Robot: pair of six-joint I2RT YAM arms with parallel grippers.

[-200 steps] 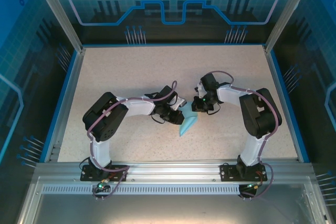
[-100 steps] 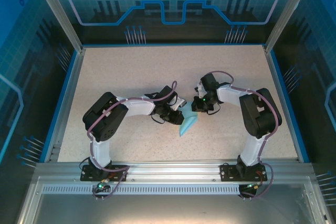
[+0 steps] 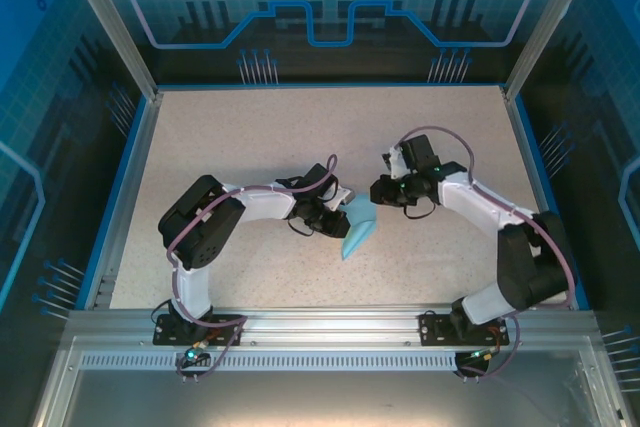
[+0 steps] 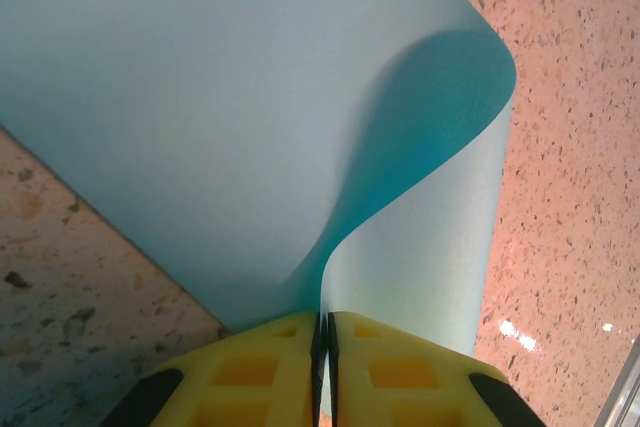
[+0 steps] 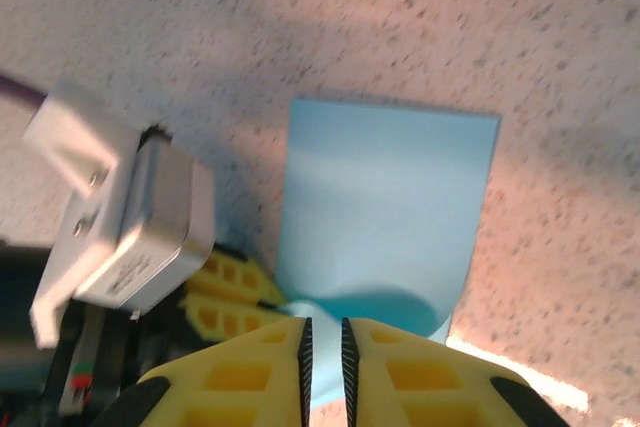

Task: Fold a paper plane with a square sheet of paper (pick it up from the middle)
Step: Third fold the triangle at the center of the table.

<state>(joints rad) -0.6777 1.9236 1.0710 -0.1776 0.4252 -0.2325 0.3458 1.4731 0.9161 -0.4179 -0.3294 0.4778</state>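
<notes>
Start at the left gripper, near the table centre. In the left wrist view its yellow fingers are pressed together on one edge of the square sheet of paper, so treat this gripper as clamped on the paper.

From that clamp the light-blue sheet rises and curls over toward 1 o'clock in a soft, rounded bend. No sharp crease is visible along it.

In the top view the sheet lies at 4 o'clock from the left gripper, just beside it, and tapers toward 7 o'clock.

Move on to the right gripper, at 1 o'clock from the sheet and near it. In the right wrist view its jaws stand a narrow slit apart with nothing visible between them. The sheet lies beyond the tips, toward 12 o'clock.

Progress, as a judgement: rate the task as early. The sheet is picked up and bent over on itself, but that bend looks unpressed. No pointed nose or wings are visible. Expect the centre crease, the nose folds and the wing folds to remain.
</notes>
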